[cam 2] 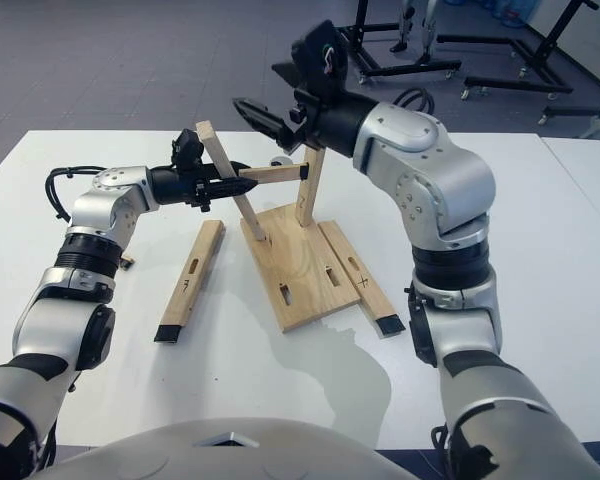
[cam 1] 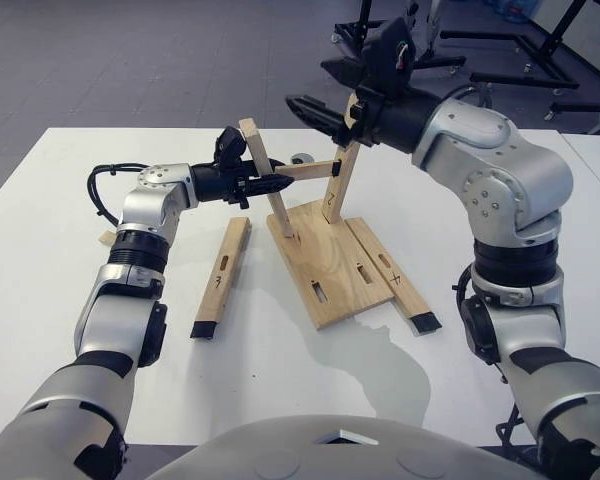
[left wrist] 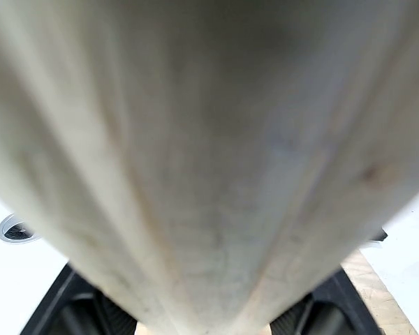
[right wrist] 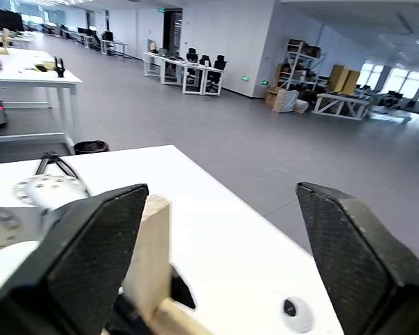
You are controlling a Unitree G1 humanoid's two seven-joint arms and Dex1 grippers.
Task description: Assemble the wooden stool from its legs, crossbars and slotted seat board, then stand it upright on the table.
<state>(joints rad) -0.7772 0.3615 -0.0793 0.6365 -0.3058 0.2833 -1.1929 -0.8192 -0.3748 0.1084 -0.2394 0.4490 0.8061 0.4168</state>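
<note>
Left claw (cam 1: 278, 183) is pinched on the tilted leg (cam 1: 263, 170), one finger each side, just left of frame centre in the head view. Left arm comes up from the lower left corner with the elbow bent. Its forearm rises up-frame and the wrist is turned, so the claw points level toward frame right. On the left wrist camera the wood sits right against the lens, with dark fingers (left wrist: 70, 310) flanking it at the bottom edge.

Right claw (right wrist: 222, 195) is spread wide. It's empty, with no leg between the fingers. Right arm rises along the right side of the frame, elbow high. The forearm folds back toward upper centre and the claw points frame left, above the stool parts.

Seat board (cam 1: 325, 270) lies flat on the desk (cam 1: 80, 160) at frame centre, slots facing up. Both legs have their feet on the far end of the board. Can't tell if they're fully seated in the slots. Crossbar (cam 1: 310, 170) runs roughly level between them, and its left end is at the left claw's tips.

Loose leg (cam 1: 223, 275) lies flat on the desk left of the board, not touching it. Second loose leg (cam 1: 392, 278) lies along the board's right edge, black foot toward the bottom of the frame.
</note>
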